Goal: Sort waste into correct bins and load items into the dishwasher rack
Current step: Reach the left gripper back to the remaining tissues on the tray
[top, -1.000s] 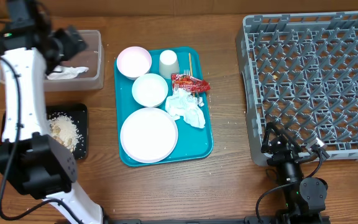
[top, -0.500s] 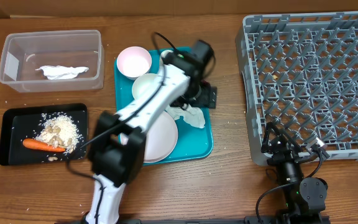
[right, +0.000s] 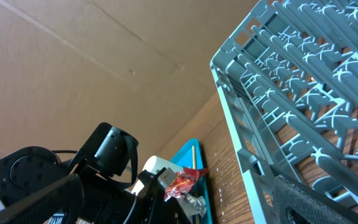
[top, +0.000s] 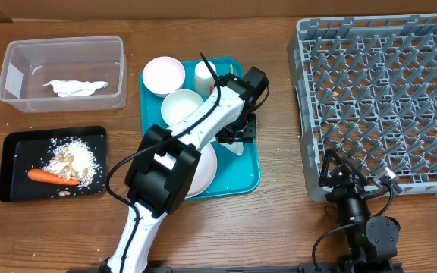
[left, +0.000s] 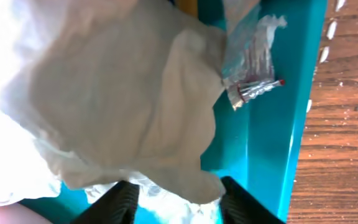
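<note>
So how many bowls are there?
2. A pinkish bowl sits at the teal tray's far left corner, a white bowl just nearer, beside the left arm. The arm may hide more.

Setting: a robotics test lab arranged as a mock dish-clearing station, not a working kitchen. Indicators: one robot arm (top: 196, 127) and a second arm (top: 359, 220) mounted at a wooden desk (top: 279, 220). A plain cardboard wall (right: 73, 50) stands behind the desk. A grey dishwasher rack (top: 385, 91) stands directly on the desk. A teal tray (top: 249, 178) carries bowls (top: 182, 108). A clear tub (top: 21, 45) and a black tray (top: 14, 163) hold waste.
</note>
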Tool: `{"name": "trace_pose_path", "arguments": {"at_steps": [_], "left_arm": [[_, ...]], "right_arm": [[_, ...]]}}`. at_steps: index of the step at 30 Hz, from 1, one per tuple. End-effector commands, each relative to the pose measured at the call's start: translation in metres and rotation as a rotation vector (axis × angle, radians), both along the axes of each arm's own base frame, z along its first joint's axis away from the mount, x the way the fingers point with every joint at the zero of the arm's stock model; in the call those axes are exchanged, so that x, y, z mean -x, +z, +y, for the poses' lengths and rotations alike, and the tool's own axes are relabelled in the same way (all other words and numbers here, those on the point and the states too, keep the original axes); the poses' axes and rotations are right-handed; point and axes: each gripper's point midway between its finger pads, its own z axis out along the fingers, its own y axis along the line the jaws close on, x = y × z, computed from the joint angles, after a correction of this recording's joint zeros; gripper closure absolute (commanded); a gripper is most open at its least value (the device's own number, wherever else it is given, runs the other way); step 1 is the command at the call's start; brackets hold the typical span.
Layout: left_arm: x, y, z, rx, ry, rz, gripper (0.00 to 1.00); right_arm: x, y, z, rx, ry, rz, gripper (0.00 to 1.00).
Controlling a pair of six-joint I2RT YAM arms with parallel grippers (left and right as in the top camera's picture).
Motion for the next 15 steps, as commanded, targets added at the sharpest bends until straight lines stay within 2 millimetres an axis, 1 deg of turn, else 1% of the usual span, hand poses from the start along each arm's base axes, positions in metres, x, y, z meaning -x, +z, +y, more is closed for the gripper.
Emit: {"name": "trace_pose_path", "arguments": {"at_steps": [1,2,4,5,7,8,9,10,11,12,13,14,15], "left_arm": [[0.0,-0.001,0.007,-0.027,0.011,0.004,0.86],[0.001,0.001,0.007,-0.029,0.01,0.007,0.96],[-0.001,0.01,0.006,-0.026,-0.004,0.003,0.96],[-0.002,0.022,0.005,-0.019,-0.019,-0.007,0.96],[-0.006,0.066,0.0,0.014,-0.049,-0.052,0.96],[-0.008,0.086,-0.001,0.032,-0.055,-0.078,0.96],[-0.01,0.109,-0.002,0.053,-0.061,-0.119,0.96],[-0.016,0.137,0.002,0.066,-0.078,-0.192,0.96],[-0.025,0.163,0.016,0.049,-0.055,-0.273,0.96],[-0.031,0.177,0.028,0.038,-0.03,-0.319,0.96],[-0.039,0.193,0.047,0.029,0.011,-0.365,0.96],[-0.048,0.208,0.072,0.024,0.068,-0.402,0.96],[-0.055,0.216,0.092,0.024,0.116,-0.418,0.96]], "right_arm": [[0.0,-0.002,0.002,-0.004,0.007,-0.002,0.0],[0.0,-0.002,0.002,-0.004,0.007,-0.002,0.0],[0.0,-0.002,0.002,-0.004,0.007,-0.002,0.0],[0.0,-0.002,0.002,-0.004,0.007,-0.002,0.0],[0.0,-0.002,0.002,-0.004,0.007,-0.002,0.0],[0.0,-0.002,0.002,-0.004,0.007,-0.002,0.0],[0.0,-0.002,0.002,-0.004,0.007,-0.002,0.0],[0.0,-0.002,0.002,-0.004,0.007,-0.002,0.0],[0.0,-0.002,0.002,-0.004,0.007,-0.002,0.0],[0.0,-0.002,0.002,-0.004,0.007,-0.002,0.0],[0.0,-0.002,0.002,-0.004,0.007,-0.002,0.0],[0.0,-0.002,0.002,-0.004,0.007,-0.002,0.0],[0.0,-0.002,0.002,-0.004,0.007,-0.002,0.0]]}}
